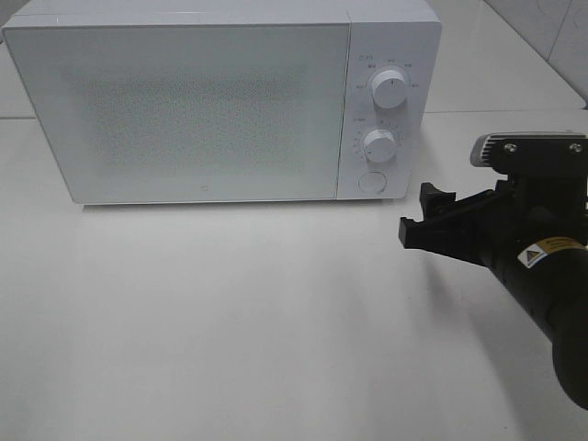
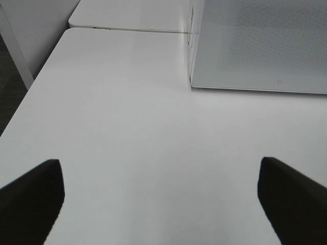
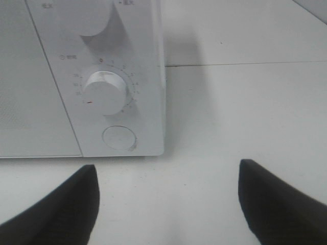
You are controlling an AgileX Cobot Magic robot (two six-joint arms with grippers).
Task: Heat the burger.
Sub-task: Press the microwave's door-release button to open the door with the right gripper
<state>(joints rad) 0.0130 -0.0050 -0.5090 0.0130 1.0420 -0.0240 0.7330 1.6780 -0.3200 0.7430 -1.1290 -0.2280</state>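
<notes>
Burger can't be seen in any view, so its look and spot can't be told. Microwave door is shut, frosted w/ dot pattern, and the inside is hidden. Panel on its right side has upper knob, lower knob and round button below. Right gripper is near the panel, facing lower knob and button, fingers spread wide & empty. Left gripper is wide & empty too, over white table near microwave's left front corner.
</notes>
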